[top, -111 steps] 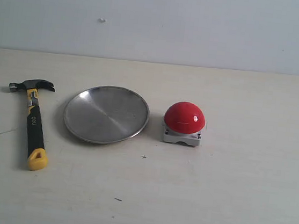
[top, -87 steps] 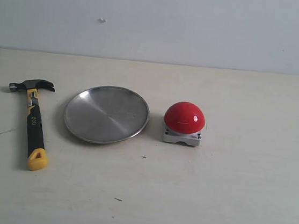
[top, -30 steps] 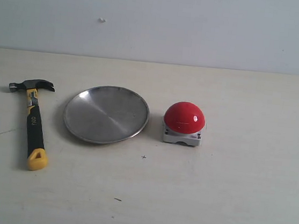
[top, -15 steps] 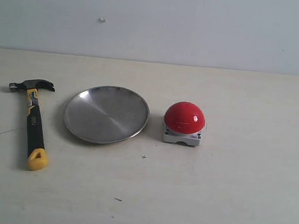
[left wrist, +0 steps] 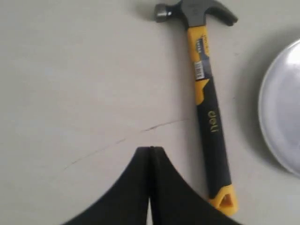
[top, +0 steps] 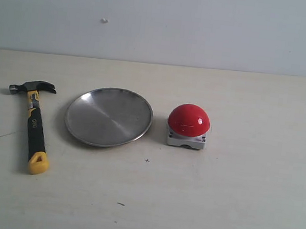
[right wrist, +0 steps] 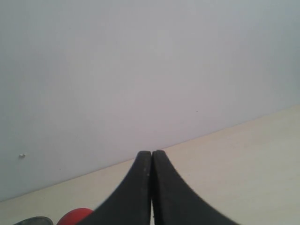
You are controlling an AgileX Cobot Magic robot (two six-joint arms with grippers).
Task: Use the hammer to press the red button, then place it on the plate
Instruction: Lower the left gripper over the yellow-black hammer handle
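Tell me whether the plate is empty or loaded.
Empty: the plate shows only bare metal, and the hammer lies on the table beside it.

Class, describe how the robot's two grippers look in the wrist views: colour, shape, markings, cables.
Both grippers are plain matt black. The left gripper has two fingers, broad at the base, curving in to narrow blunt tips; the right gripper looks the same. No markings, cables or arm links show.
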